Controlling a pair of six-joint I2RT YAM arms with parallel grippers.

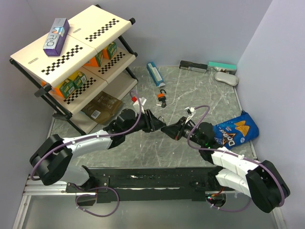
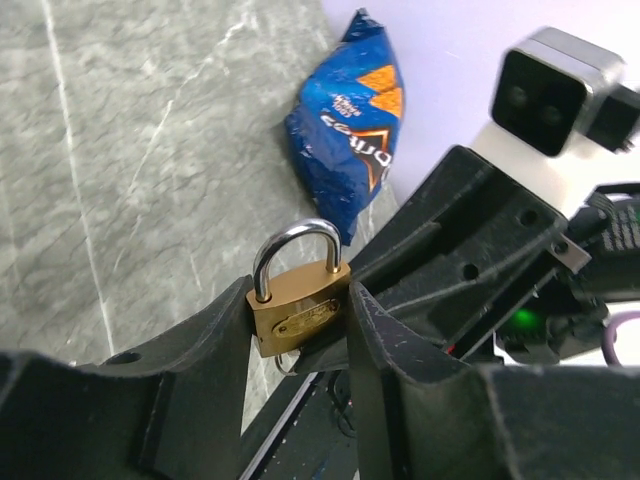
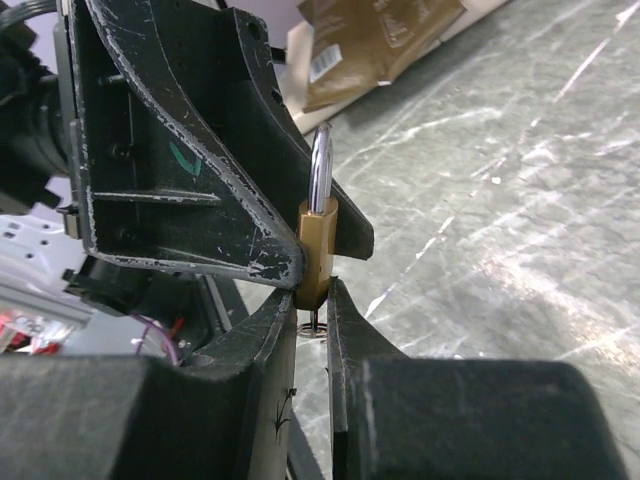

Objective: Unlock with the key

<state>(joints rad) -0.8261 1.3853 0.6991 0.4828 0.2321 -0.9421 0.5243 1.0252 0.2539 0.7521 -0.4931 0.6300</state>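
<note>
Left gripper (image 2: 300, 296) clamps smooth brass padlock (image 3: 318, 250), steel shackle (image 2: 300, 227) upright; right gripper (image 3: 312, 298) pinches thin key ring (image 3: 312, 327) beneath.

Upright brass padlock (image 2: 298, 305), shackle closed; key (image 3: 312, 324) mostly hidden, dark sliver at its underside.

Even, bright light is cast from overhead, and only soft shadows are thrown on the marble table (image 1: 209, 95). A glare streak is seen on the shackle of the brass padlock (image 2: 298, 300). The nearest fingers (image 3: 450, 420) are rendered out of focus
</note>
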